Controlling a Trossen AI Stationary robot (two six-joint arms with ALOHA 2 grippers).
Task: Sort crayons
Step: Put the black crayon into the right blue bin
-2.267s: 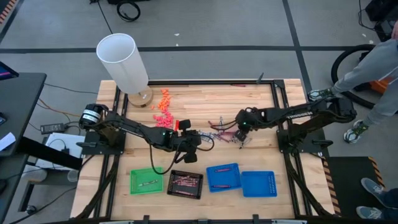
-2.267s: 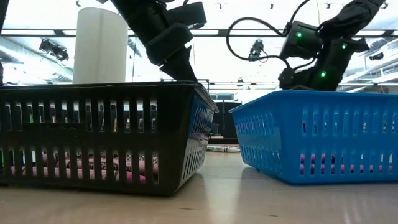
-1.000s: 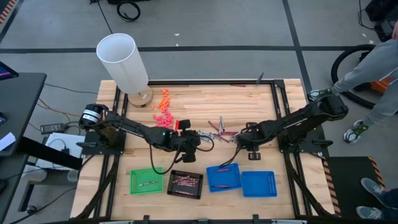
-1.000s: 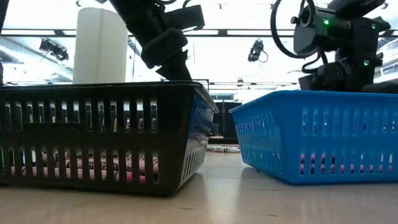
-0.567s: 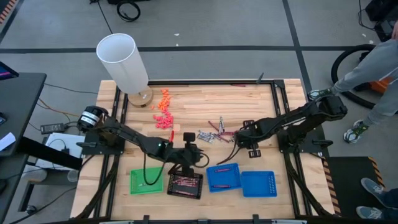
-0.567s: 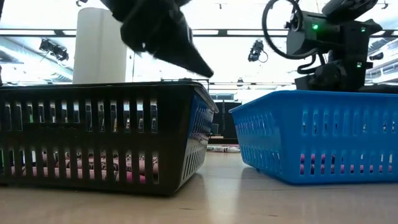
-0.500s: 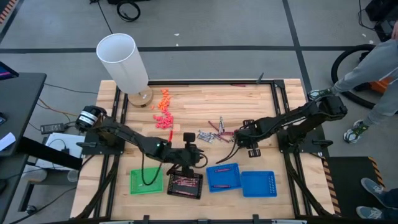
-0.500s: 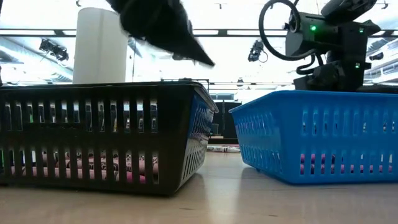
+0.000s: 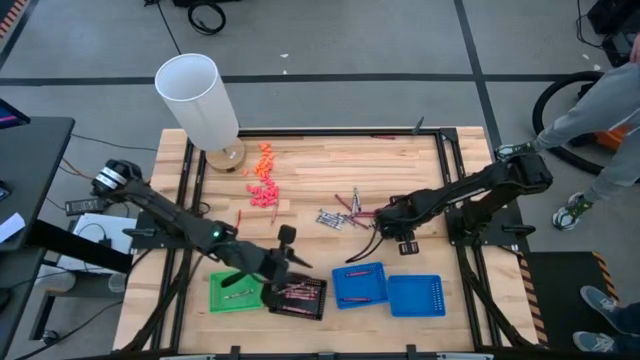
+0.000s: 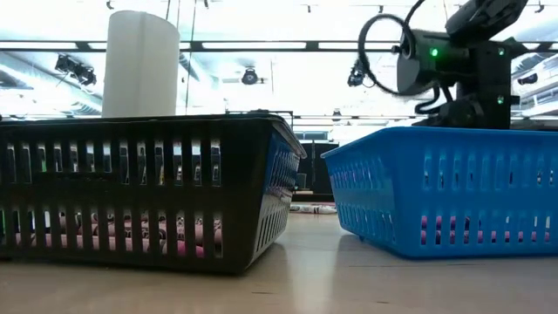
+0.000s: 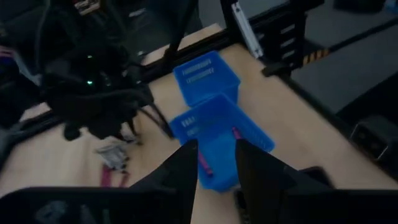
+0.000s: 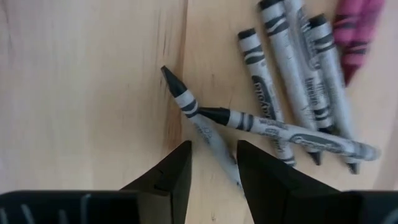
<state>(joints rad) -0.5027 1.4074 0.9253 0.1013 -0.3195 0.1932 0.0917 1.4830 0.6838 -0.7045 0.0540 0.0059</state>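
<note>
Left gripper (image 9: pixel 283 268) has swung over the black tray (image 9: pixel 299 297), jaws parted and empty, while the right gripper (image 12: pixel 211 163), open, hovers over grey crayons (image 12: pixel 283 134); best straddle one crayon squarely.

A robotics lab/workshop: wood table (image 9: pixel 330 170) on a black metal frame (image 9: pixel 188 160) w/ two arms bolted on, grey taped concrete floor (image 9: pixel 400 60), loose cables (image 9: pixel 205 15), strip ceiling lights (image 10: pixel 261 45), a side desk (image 9: pixel 30 170) w/ equipment.
</note>
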